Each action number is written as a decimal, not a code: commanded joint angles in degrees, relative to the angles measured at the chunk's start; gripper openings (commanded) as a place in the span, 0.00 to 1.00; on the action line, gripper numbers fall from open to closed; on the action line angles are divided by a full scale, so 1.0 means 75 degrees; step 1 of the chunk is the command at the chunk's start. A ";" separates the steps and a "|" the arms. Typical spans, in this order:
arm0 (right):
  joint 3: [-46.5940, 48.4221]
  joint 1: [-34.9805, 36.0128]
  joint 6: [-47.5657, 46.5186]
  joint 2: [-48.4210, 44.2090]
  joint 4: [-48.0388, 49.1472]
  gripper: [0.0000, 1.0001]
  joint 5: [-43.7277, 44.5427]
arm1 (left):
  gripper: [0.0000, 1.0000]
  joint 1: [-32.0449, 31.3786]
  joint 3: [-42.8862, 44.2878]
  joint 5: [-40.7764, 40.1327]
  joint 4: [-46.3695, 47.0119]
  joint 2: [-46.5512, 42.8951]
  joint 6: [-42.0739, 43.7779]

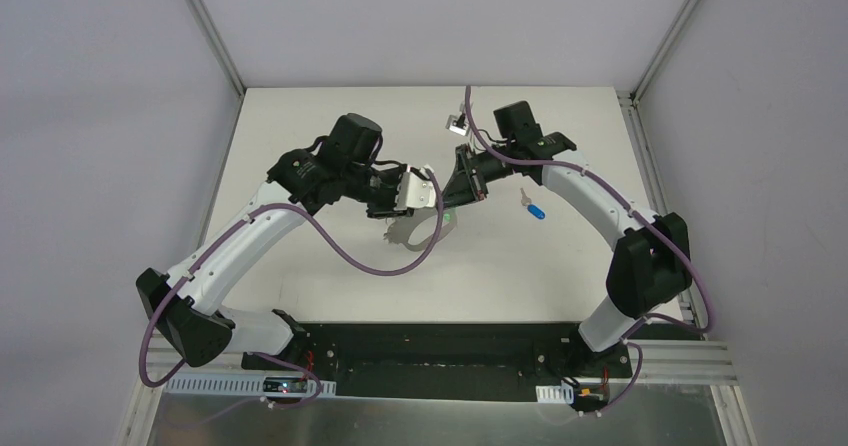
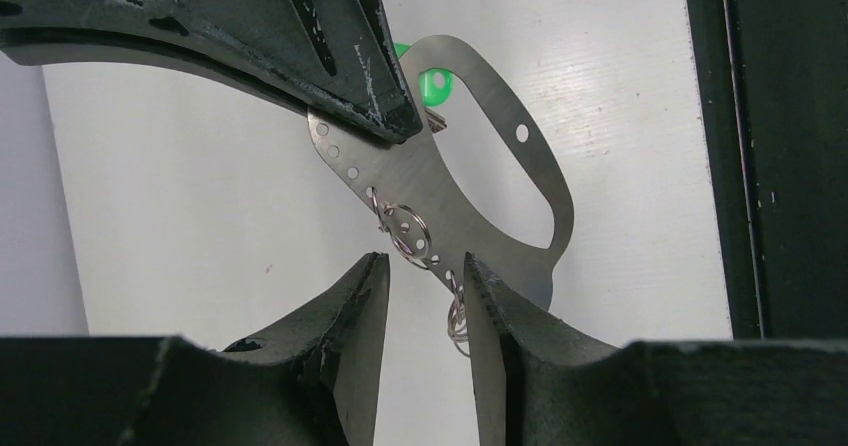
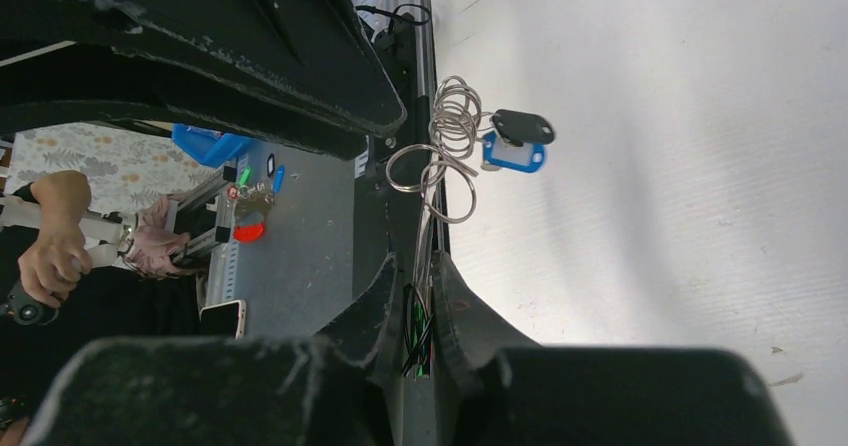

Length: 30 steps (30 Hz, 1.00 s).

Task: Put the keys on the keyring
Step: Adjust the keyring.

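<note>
At the left, the left gripper is seen with its fingers spread apart. The row of small rings is framed in the gap between them. The keyring is not gripped by them. The keyring is found over the middle of the table, between the two grippers and just right of the left one. It is shaped like a flat, pale grey loop with a big hole, and a line of little holes is seen along the side where the rings hang. Its long side is set on a slant in the left wrist view, and from the right wrist it is seen thin, edge on. At its right end the keyring is pinched, with the green key against it, by the right gripper, whose fingers are pressed nearly together. It is judged that the key has to be brought along the loop toward the rings, on the left gripper's side. Further right, the blue key is seen lying on the table, apart from the keyring, and the right arm is nearer to it.
</note>
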 commanded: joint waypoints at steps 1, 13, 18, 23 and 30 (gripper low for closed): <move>0.0013 0.0027 0.0513 0.0001 0.0577 0.00 -0.0575 | 0.34 -0.0124 -0.0022 -0.0428 0.0268 -0.0253 0.0124; -0.0017 0.0021 0.0514 -0.0003 0.0602 0.00 -0.0590 | 0.35 -0.0340 -0.0126 -0.0572 0.0301 -0.0079 0.0418; -0.0021 0.0026 0.0480 -0.0001 0.0572 0.00 -0.0634 | 0.31 -0.0400 -0.0135 -0.0712 0.0380 -0.0019 0.0438; -0.0015 0.0027 0.0467 0.0003 0.0553 0.00 -0.0650 | 0.25 -0.0417 -0.0179 -0.0887 0.0468 0.0004 0.0468; -0.0045 0.0018 0.0455 -0.0039 0.0542 0.00 -0.0650 | 0.18 -0.0418 -0.0182 -0.0920 0.0551 0.0067 0.0410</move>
